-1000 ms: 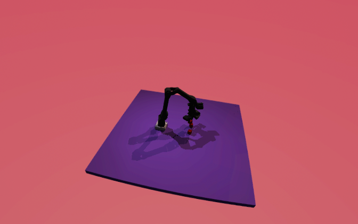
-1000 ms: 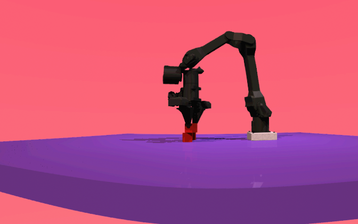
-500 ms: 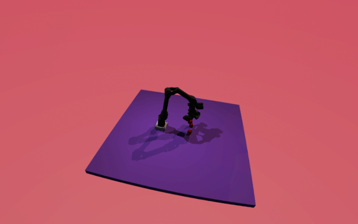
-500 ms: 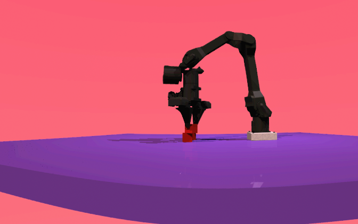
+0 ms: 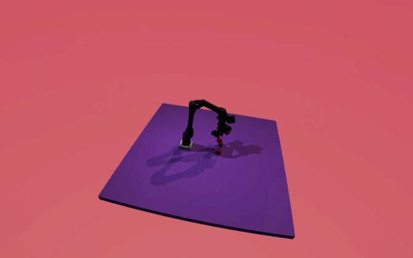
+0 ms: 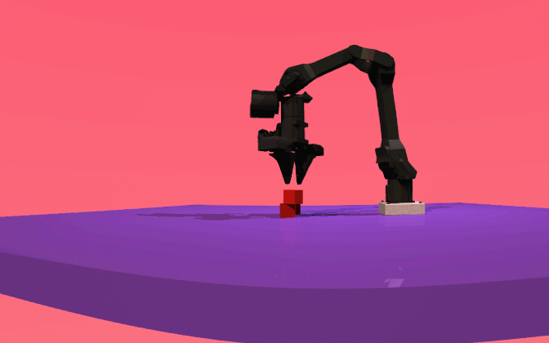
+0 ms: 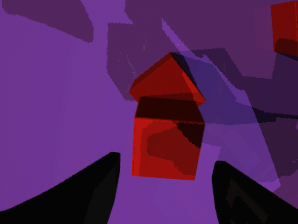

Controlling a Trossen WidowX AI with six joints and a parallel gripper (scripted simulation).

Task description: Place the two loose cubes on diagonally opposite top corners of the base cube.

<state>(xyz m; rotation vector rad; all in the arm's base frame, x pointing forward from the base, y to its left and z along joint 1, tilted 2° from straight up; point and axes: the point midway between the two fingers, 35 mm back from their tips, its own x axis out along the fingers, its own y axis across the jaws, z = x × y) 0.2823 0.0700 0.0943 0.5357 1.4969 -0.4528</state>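
Observation:
The red base cube [image 5: 220, 144] [image 6: 287, 211] [image 7: 167, 80] stands on the table, turned relative to the cube above it in the wrist view. One loose red cube [image 5: 219, 139] [image 6: 289, 197] [image 7: 165, 160] rests on top of it, looking level and set over one corner, with another part of the base's top uncovered. The second loose red cube [image 5: 218, 152] [image 7: 286, 25] lies on the table, apart from the base; it cannot be made out clearly in the exterior view. My gripper [image 6: 293, 184] [image 7: 166, 165] is partly open and empty, pointing down just above the upper cube, its fingers clear of it.
The arm stands on a pale mounting block [image 5: 185, 145] [image 6: 402, 208] on the purple table [image 5: 184, 196] [image 6: 163, 253]. Arm shadows fall across the table around the cubes. The second loose cube is at the upper right of the wrist view, cut off by the edge.

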